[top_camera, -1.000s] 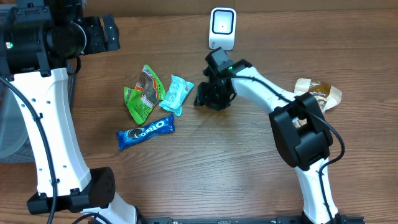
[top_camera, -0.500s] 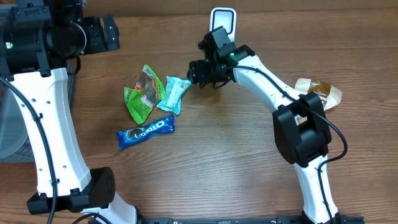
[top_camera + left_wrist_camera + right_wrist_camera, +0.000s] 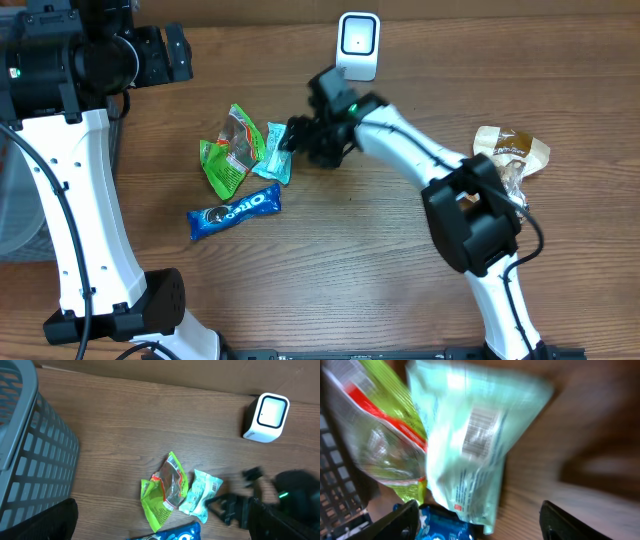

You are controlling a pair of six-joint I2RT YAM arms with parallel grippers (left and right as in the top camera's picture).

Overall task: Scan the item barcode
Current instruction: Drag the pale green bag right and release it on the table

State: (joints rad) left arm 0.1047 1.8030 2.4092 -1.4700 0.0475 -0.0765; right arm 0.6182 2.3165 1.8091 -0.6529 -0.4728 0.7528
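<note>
I found the right gripper (image 3: pixel 288 138) open and empty, just beside the mint packet (image 3: pixel 277 153). The packet lay barcode-up against the green wrapper (image 3: pixel 228 152), toward the worktop's (image 3: pixel 350 260) far edge. The left gripper (image 3: pixel 161 522) stood open and empty.

We record the right arm (image 3: pixel 415 148) reaching forward and leftward, the right gripper (image 3: pixel 287 138) low, jaws spread and empty. The left arm (image 3: pixel 75 200) stands raised; the left gripper (image 3: pixel 172 52), jaws wide apart, holds nothing.

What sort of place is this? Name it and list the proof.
Probably a mock checkout bench: a white barcode scanner on a wooden table, loose snack packets, and a grey basket at the edge.
</note>
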